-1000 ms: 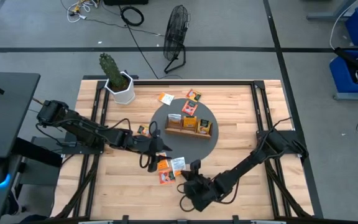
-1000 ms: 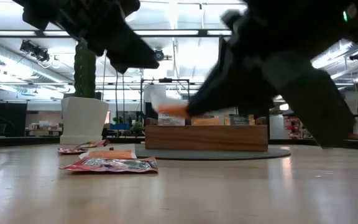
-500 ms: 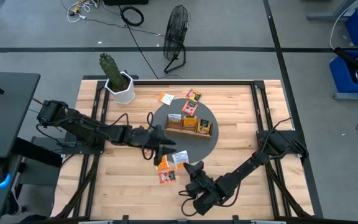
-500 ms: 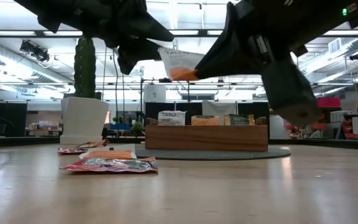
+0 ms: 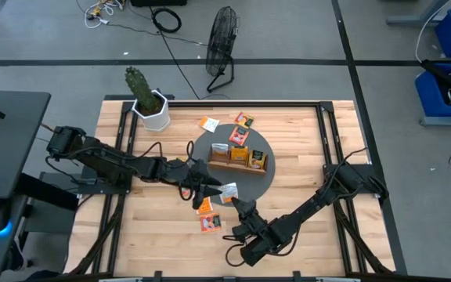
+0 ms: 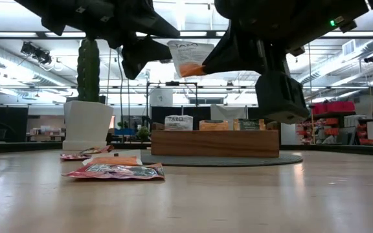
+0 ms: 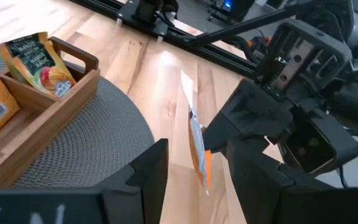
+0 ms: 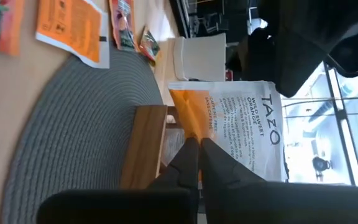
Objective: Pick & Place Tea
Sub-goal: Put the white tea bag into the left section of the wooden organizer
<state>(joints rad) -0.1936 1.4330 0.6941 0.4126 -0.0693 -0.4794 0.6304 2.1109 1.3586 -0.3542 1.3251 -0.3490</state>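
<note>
The wooden tray (image 5: 238,159) sits close ahead. The left gripper (image 5: 203,183) waits open, right beside. The right gripper (image 8: 194,154) pinches one corner of the tea bag (image 8: 241,127) in the air, so the bag might slip or bump.

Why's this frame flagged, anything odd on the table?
Slightly. The right gripper holds a tea bag up in the air by its orange edge, right beside the open left gripper. Loose tea bags lie scattered off the mat.
</note>
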